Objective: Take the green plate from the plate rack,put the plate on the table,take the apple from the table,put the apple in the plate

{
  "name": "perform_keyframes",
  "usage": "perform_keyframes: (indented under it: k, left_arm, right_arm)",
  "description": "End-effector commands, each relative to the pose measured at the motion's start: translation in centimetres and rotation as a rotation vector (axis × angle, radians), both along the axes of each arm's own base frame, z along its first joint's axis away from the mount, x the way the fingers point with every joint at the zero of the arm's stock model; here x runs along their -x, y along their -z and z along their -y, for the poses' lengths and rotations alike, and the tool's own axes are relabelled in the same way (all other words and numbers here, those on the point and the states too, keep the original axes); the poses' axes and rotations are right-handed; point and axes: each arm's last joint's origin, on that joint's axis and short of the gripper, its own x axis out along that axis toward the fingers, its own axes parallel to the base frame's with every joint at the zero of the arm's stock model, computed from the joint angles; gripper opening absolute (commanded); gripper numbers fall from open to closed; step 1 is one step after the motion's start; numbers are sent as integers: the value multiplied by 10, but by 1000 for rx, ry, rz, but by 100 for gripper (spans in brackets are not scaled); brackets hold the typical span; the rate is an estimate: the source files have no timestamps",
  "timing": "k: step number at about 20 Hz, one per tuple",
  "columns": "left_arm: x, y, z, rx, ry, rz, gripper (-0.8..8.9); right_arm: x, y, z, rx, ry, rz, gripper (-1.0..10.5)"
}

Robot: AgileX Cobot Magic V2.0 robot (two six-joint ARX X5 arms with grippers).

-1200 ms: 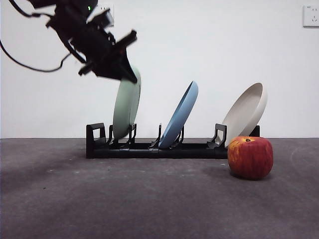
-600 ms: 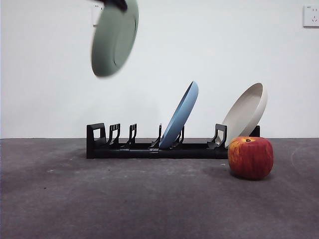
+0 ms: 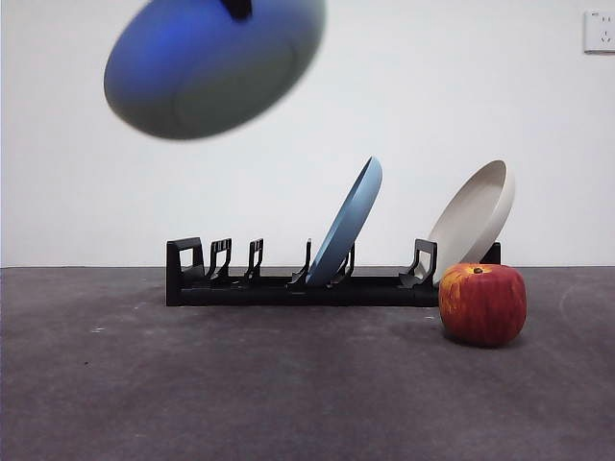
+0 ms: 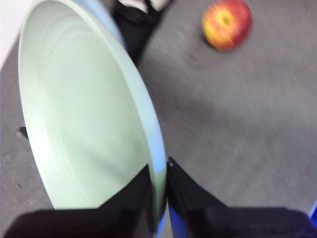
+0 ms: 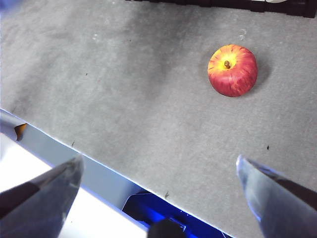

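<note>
The green plate is held in the air by the left claw, w/ the jaws pinched on its rim; it hangs high above the rack's empty end, clear of the posts, tilted and motion-blurred. The plate rack carries a blue plate mid-rack and a beige plate at the far end. The apple sits on the table just in front of the rack's beige-plate end, apart from it.

Step judged in hand: setting the plate down. It should be levelled rim-flat before release, lowered onto bare table in front of the rack, near but not touching the apple, & let go only once contact is made, so no wobble or slide results.

The right claw is spread wide, holding nothing, above open table w/ the apple in its view.
</note>
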Motion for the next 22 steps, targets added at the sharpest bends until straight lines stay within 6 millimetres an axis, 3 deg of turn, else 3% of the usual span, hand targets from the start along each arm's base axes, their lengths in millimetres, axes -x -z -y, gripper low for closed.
perform_keyframes:
  k: [1, 6, 10, 17, 21, 22]
  left_arm:
    - [10, 46, 14, -115, 37, -5, -5]
    - [26, 124, 36, -226, 130, 30, -6]
    - [20, 163, 55, -317, 174, 31, -6]
    - [13, 205, 72, -410, 157, 55, -6]
    - [13, 211, 75, -369, 189, 1, 5]
    - [13, 211, 76, -362, 187, -3, 52]
  right_arm:
    - [0, -1, 0, -3, -1, 8, 657]
    - [0, -1, 0, -4, -1, 7, 657]
    - [0, -1, 0, -4, -1, 7, 657]
    - [0, -1, 0, -3, -1, 8, 657]
    - [0, -1, 0, -3, -1, 8, 657]
    - [0, -1, 0, -3, -1, 8, 657]
